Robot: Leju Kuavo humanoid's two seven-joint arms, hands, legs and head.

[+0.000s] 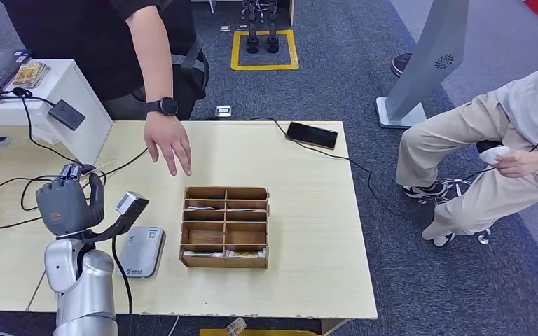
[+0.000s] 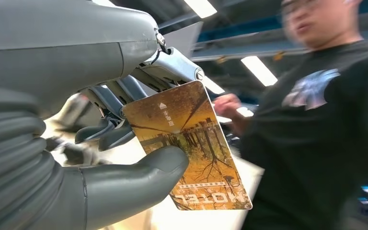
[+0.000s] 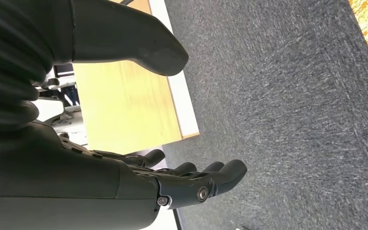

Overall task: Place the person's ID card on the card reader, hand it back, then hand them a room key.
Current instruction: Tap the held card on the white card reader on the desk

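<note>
Last step: your left hand [image 2: 100,158] pinches room key [image 2: 187,143] between thumb and fingers [image 2: 120,103]. Right hand [image 3: 139,182] released. Next: extend key toward person's hand [image 1: 169,143].

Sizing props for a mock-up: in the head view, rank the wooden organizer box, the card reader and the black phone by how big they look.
1. wooden organizer box
2. card reader
3. black phone, though it lies farther from the camera, so its true size against the reader is unsure.

A light wooden table [image 1: 308,231] is sitting on dark grey carpet [image 1: 364,77], a yellow square outline [image 1: 264,50] is marking the floor beyond its far edge, a grey stand [image 1: 424,66] is rising off its far right corner, and ceiling strip lights [image 2: 261,69] are glowing overhead.
</note>
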